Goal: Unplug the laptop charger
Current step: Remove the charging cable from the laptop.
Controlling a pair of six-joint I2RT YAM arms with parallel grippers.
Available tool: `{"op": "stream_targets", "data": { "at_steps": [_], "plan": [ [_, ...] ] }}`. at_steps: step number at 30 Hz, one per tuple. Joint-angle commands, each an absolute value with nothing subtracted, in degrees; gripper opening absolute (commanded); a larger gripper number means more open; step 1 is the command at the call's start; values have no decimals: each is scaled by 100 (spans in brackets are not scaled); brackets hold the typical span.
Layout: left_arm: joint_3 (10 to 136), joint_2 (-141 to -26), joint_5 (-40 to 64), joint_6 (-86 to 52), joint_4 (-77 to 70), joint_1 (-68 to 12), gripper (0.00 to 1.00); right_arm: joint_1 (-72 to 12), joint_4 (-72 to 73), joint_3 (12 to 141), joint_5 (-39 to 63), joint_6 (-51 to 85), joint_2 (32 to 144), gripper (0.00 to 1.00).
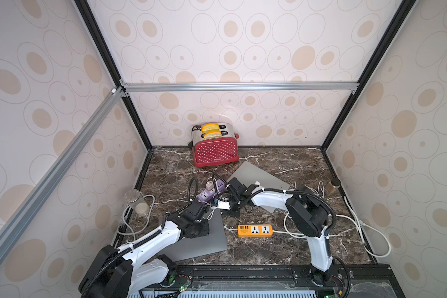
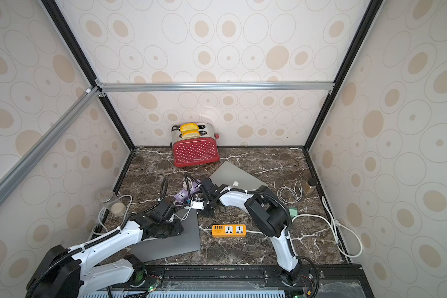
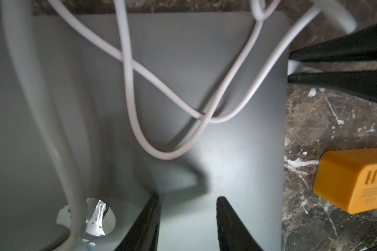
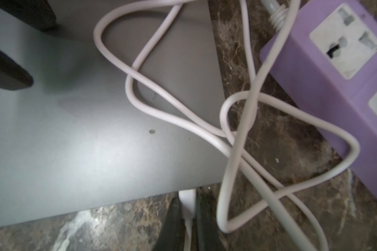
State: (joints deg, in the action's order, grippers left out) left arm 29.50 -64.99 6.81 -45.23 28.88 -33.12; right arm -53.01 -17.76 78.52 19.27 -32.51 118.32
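Apple logo (image 2: 234, 183) marks laptop (image 2: 230, 172); right hand (image 4: 188, 202) pinches charger plug (image 4: 185, 195), left hand (image 3: 188, 197) gapes empty.

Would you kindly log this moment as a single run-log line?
right gripper: shut on white charger connector | left gripper: open over dark grey laptop

The left arm (image 1: 150, 240) is reaching forward and inward, the left gripper (image 3: 188, 197) pointing down with fingers parted around nothing. The right arm (image 1: 271, 200) is folding inward, the right gripper (image 4: 188, 196) pinching a white plug (image 4: 186, 207).
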Motion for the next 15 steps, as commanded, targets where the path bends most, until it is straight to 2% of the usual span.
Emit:
{"op": "stream_targets", "data": {
  "at_steps": [1,15],
  "plan": [
    [2652,-6760,609,-4605,3290,-3295,45,-5267,-2172,7921,1736,-3537,12006,5],
    [2593,-6847,571,-4643,3288,-3296,45,-5093,-2840,8256,1516,-3851,11949,4]
  ]
}}
